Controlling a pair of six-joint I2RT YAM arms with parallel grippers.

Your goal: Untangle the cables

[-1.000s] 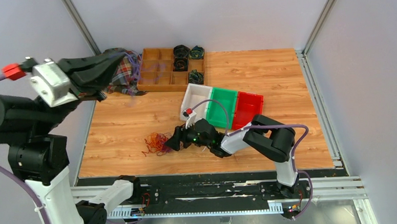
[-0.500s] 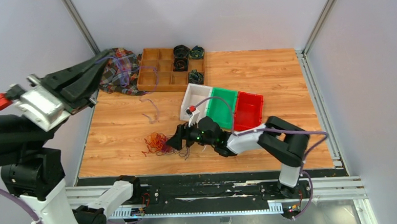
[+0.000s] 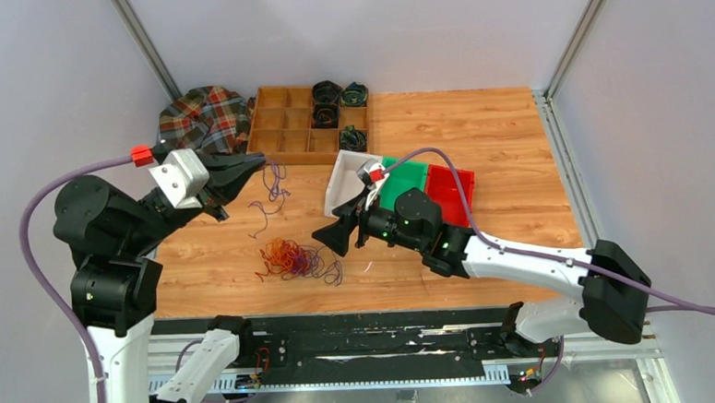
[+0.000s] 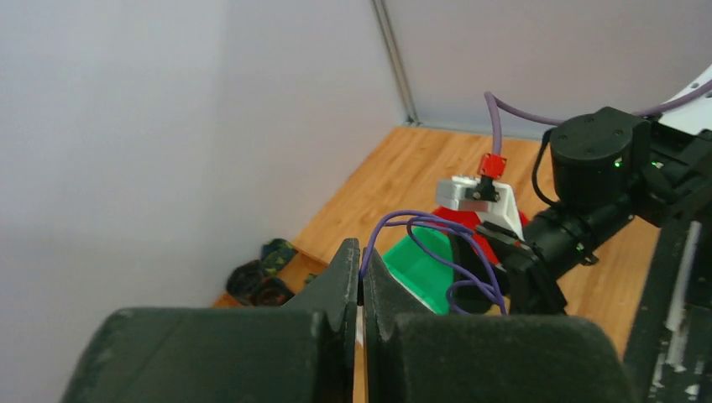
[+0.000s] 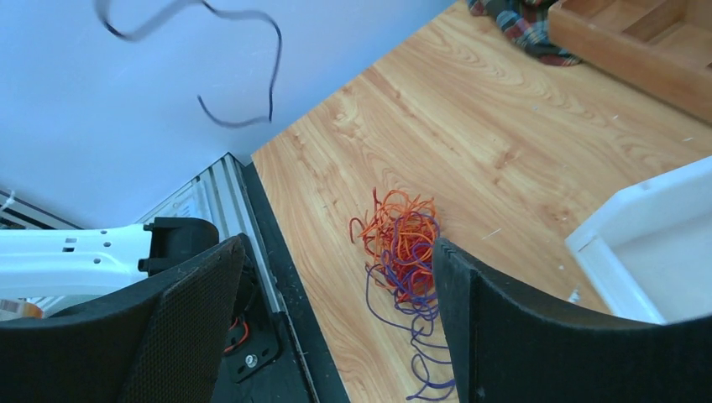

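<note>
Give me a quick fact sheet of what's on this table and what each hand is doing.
Left hand: shut on a purple wire, held above the table
Right hand: open, empty, near the tangle
Tangle colours: orange, red, purple
Behind: white bin, green bin, red bin, wooden organizer, plaid cloth

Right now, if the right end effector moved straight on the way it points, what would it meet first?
Probably nothing close: it would pass above the tangled bunch of orange and purple wires, which the wrist view shows framed by the open right end effector; depth is unclear.
</note>
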